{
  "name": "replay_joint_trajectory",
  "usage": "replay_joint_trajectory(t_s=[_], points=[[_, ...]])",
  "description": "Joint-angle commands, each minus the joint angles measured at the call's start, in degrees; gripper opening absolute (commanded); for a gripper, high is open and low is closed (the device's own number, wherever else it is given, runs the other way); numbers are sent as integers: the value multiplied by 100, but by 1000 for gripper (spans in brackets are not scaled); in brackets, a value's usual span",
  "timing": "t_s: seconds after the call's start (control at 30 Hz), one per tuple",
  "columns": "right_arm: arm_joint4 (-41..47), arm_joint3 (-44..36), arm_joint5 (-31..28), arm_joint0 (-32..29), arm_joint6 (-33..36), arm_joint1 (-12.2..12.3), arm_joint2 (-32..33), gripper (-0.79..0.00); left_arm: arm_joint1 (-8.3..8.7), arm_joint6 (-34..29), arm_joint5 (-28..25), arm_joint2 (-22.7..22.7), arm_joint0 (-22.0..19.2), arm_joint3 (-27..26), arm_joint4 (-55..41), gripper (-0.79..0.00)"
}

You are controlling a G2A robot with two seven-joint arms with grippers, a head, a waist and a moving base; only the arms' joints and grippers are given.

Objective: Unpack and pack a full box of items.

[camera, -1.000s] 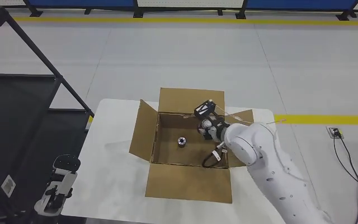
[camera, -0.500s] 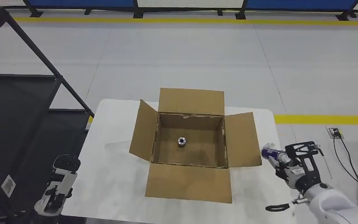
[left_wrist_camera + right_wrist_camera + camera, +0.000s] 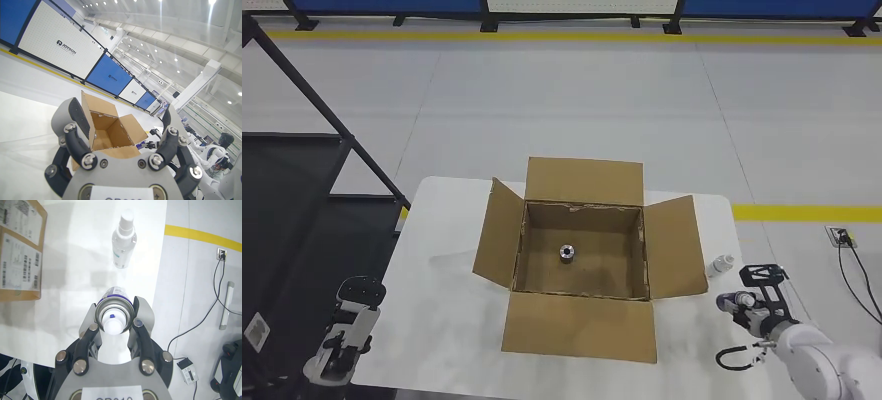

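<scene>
**Cardboard box (image 3: 580, 325) open, aerosol can (image 3: 736, 300) gripped outside it**

From above, the box stood in the middle of the white bench (image 3: 442, 300) with its flaps folded out and one small round item (image 3: 567, 251) on its floor. The right tool (image 3: 747, 301) hung by the bench's right border, well apart from the box opening. A small spray bottle (image 3: 721, 264) stood between it and the right flap. The left tool (image 3: 342, 335) hung in the air off the bench's left corner.

In the left wrist view that tool's fingers (image 3: 76, 111) were spread wide with nothing between them, and the box showed beyond.

In the right wrist view the tool pinched the can around its upper body, the white nozzle cap facing the camera. Whether the base already met the bench could not be told. The bottle stood upright just ahead, near the can but apart from it.

The step looked like setting the can down as part of unpacking. It would go best lowered straight onto the bare patch short of the bottle, and released only once the base sat flat — a tilted can would likely topple and roll. Three things crowded the spot: the bottle, easily nudged; the labelled flap; and the bench edge, which looked close. The cable and socket (image 3: 221, 253) on the floor lay clear of the work.
</scene>
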Motion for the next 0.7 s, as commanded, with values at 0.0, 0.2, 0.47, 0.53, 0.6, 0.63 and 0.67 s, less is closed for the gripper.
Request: replay_joint_trajectory(t_s=[0.0,0.2,0.47,0.53,0.6,0.63,0.67], points=[[-65,223,-37,178,84,13,-71,-785,0,0,0,0,0,0,0,0],[-112,701,-175,584,207,41,-280,-785,0,0,0,0,0,0,0,0],[-69,1306,-210,983,239,62,-484,-431,0,0,0,0,0,0,0,0],[-23,1362,-245,1012,233,70,-493,-351,0,0,0,0,0,0,0,0],[21,1378,-271,1014,224,80,-482,-111,0,0,0,0,0,0,0,0],[30,1351,-271,1004,213,85,-470,-99,0,0,0,0,0,0,0,0],[44,1309,-265,984,214,91,-454,-65,0,0,0,0,0,0,0,0]])
